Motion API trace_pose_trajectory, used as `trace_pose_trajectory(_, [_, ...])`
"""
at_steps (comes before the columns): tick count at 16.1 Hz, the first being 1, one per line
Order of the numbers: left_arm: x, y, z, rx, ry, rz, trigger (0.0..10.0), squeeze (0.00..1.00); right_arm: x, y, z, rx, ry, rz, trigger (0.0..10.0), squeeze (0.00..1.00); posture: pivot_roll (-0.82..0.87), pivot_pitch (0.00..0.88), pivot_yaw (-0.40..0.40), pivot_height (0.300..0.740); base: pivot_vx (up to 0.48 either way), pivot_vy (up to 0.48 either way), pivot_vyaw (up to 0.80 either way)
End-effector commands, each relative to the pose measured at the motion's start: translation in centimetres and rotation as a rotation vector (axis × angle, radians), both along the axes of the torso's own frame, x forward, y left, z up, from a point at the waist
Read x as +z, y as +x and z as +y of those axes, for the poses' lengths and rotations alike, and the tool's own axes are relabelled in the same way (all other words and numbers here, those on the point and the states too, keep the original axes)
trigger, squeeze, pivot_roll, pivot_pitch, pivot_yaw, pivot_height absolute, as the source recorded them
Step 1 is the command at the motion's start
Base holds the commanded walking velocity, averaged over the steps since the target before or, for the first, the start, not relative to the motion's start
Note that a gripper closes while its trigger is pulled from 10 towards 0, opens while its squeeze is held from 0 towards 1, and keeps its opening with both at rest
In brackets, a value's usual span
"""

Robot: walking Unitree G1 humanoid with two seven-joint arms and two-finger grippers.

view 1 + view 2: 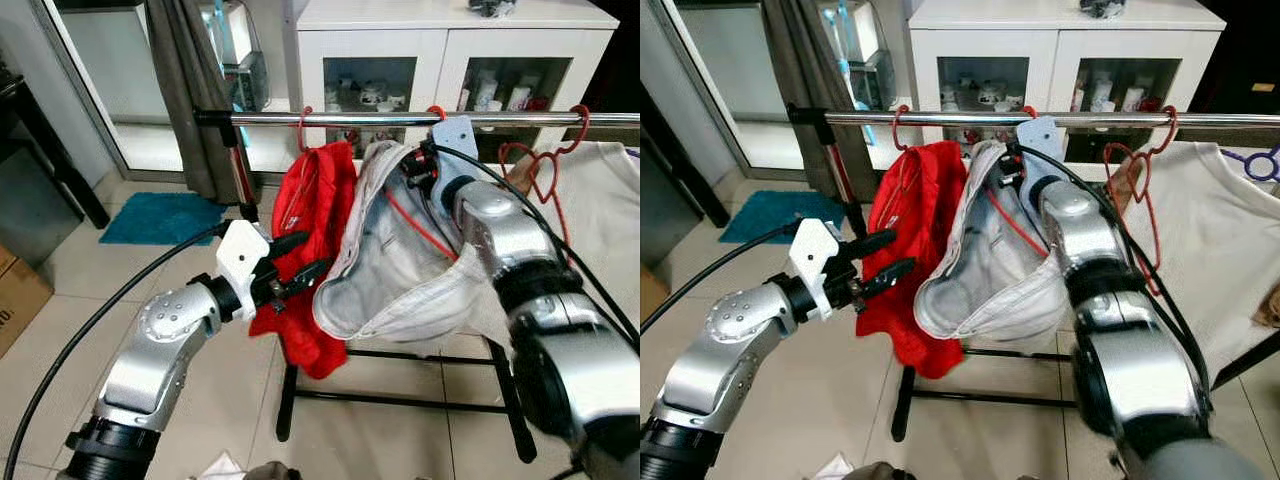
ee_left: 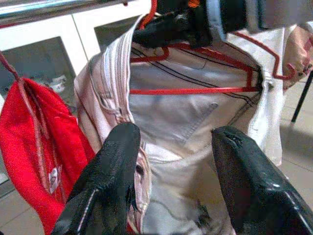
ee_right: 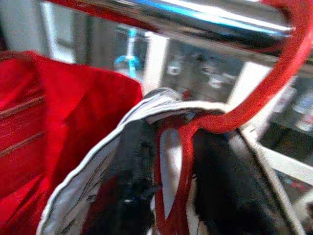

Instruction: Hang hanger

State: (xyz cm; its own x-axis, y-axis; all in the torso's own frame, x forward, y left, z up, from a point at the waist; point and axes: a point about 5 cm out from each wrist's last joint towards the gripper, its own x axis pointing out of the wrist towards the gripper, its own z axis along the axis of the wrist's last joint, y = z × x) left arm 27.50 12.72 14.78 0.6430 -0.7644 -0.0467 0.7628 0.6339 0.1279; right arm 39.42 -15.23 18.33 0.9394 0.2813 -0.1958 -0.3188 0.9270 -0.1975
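A: What sits closest to the camera?
B: The left gripper (image 1: 302,278), its two black fingers (image 2: 105,181) spread apart and holding nothing, just in front of the red garment (image 1: 315,215) and the white garment (image 1: 400,280).

A: And the right one?
B: The right gripper (image 1: 425,160) reaches up to the neck of the red hanger (image 2: 195,68) that carries the white garment. Its black fingers close on the hanger just under the hook.

A: Where is the hanger itself?
B: Its hook (image 3: 274,73) curls over the chrome rail (image 1: 400,119), so it hangs there between the red garment and an empty red hanger (image 1: 535,165). A pale garment (image 1: 1215,230) hangs farther right along the rail.

A: Behind the rack?
B: A white cabinet (image 1: 450,45) with glass doors, a grey curtain (image 1: 185,90), and a teal mat (image 1: 160,217) on the tiled floor (image 1: 90,270).
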Motion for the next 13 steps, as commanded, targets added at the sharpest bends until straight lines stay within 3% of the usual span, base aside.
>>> trace_pose_trajectory(1, [0.2, 0.2, -0.1, -0.012, 0.015, -0.007, 10.0, 0.00, 0.9, -0.5, 1.0, 0.069, 0.005, -0.005, 10.0, 1.00, -0.05, 0.000, 0.104, 0.740, 0.000, 0.000, 0.00])
trace_pose_trajectory(4, [-0.1, 0.3, -0.1, 0.000, 0.018, 0.003, 10.0, 0.00, 2.1, -2.6, 0.9, 0.137, -0.025, -0.007, 10.0, 1.00, -0.07, 0.000, 0.113, 0.740, 0.000, 0.000, 0.00])
trace_pose_trajectory(8, [-0.9, 0.6, 0.4, 0.115, -0.044, 0.049, 10.0, 0.00, 4.2, -4.7, -0.1, 0.084, -0.002, -0.094, 10.0, 1.00, -0.07, 0.000, 0.114, 0.740, 0.000, 0.000, 0.00])
trace_pose_trajectory(9, [-0.9, 0.7, 0.6, 0.144, -0.053, 0.042, 10.0, 0.00, 4.4, -5.2, -0.1, 0.079, 0.017, -0.109, 10.0, 1.00, -0.07, 0.000, 0.107, 0.740, 0.000, 0.000, 0.00])
trace_pose_trajectory(10, [-1.0, 0.9, 0.9, 0.198, -0.048, 0.021, 10.0, 0.00, 4.7, -6.6, 0.3, 0.096, 0.126, -0.179, 10.0, 1.00, -0.08, 0.000, 0.102, 0.740, 0.000, 0.000, 0.00])
trace_pose_trajectory(12, [-0.7, 1.1, 0.6, 0.221, -0.042, -0.008, 10.0, 0.00, 3.9, -7.5, 0.7, 0.091, 0.136, -0.226, 10.0, 1.00, -0.08, 0.000, 0.100, 0.740, 0.000, 0.000, 0.00])
trace_pose_trajectory(13, [-0.5, 1.5, 0.4, 0.229, -0.036, -0.023, 10.0, 0.00, 2.8, -7.7, 0.8, 0.053, 0.187, -0.223, 10.0, 1.00, -0.08, 0.000, 0.100, 0.740, 0.000, 0.000, 0.79])
